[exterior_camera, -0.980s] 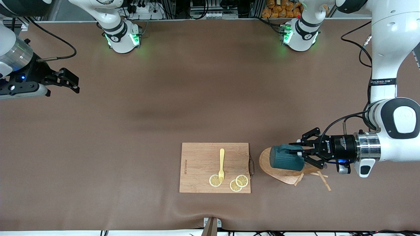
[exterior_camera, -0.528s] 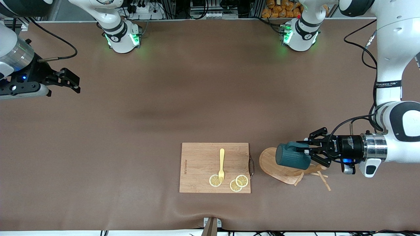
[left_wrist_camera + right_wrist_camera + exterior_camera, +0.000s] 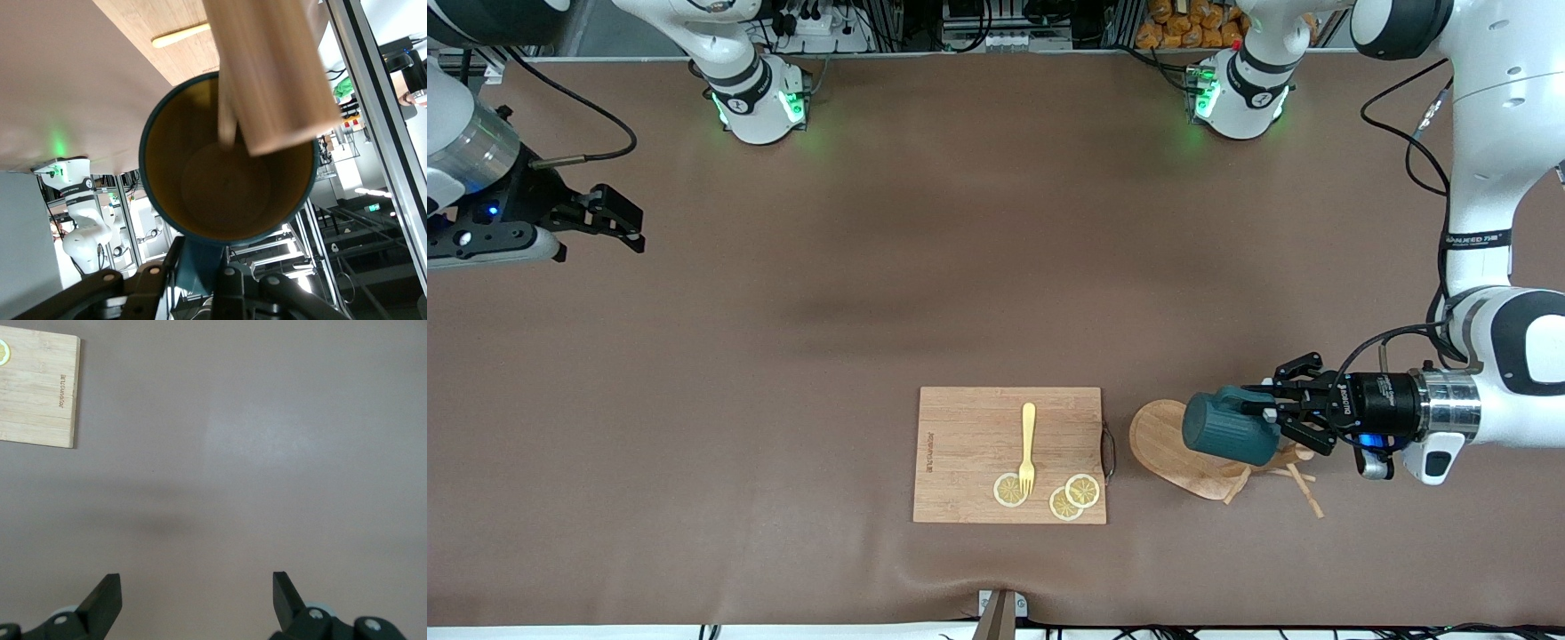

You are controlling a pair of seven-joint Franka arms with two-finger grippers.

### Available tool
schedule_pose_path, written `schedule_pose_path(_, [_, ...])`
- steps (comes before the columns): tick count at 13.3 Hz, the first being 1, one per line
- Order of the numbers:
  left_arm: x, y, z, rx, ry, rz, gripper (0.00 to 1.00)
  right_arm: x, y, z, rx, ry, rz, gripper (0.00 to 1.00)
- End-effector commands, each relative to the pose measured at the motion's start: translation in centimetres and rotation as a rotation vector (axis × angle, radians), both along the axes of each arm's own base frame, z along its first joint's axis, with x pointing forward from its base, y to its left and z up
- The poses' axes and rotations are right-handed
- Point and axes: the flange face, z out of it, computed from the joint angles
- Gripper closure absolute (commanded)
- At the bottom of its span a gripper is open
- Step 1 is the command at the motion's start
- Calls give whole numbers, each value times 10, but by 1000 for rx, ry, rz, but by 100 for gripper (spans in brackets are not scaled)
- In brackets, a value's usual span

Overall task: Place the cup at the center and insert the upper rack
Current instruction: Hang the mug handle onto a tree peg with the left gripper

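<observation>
The left gripper (image 3: 1270,416) was clamped on the cup (image 3: 1227,434) by its handle side and held it in the air, tipped sideways, over the rack (image 3: 1200,458). The cup's long axis ran level, along the table's length, with its closed bottom toward the board (image 3: 1009,453) and its mouth toward the gripper. The rack appeared tilted: in the front view its oval base faced the board's end and its post ran under the cup toward the pegs (image 3: 1294,480), which splayed out at the left arm's end. In the left wrist view the post (image 3: 267,67) crossed in front of the cup's open mouth, with a thin peg seemingly reaching inside the rim, so cup and rack looked close or still engaged; contact could not be told. The coming move hinged on this: the table's center lay well away toward the right arm's end, about level with the board, so the cup had to come clear of post and pegs along its own axis before it could travel there. The left arm was plainly the nearer one. The right gripper (image 3: 609,218) waited with jaws spread, empty, over bare table near the right arm's end.
</observation>
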Motion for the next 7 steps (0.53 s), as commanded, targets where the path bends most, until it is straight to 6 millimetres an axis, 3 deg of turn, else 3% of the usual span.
schedule_pose_path(1, [0, 10, -19, -118, -51, -18, 100, -3, 4, 2, 1, -6, -8, 0])
schedule_pose_path(4, [0, 13, -34, -160, -97, -27, 100, -3, 5, 2, 2, -4, -6, 0])
schedule_pose_path(7, [0, 19, -33, -176, -103, -15, 100, -3, 5, 2, 4, -4, -6, 0])
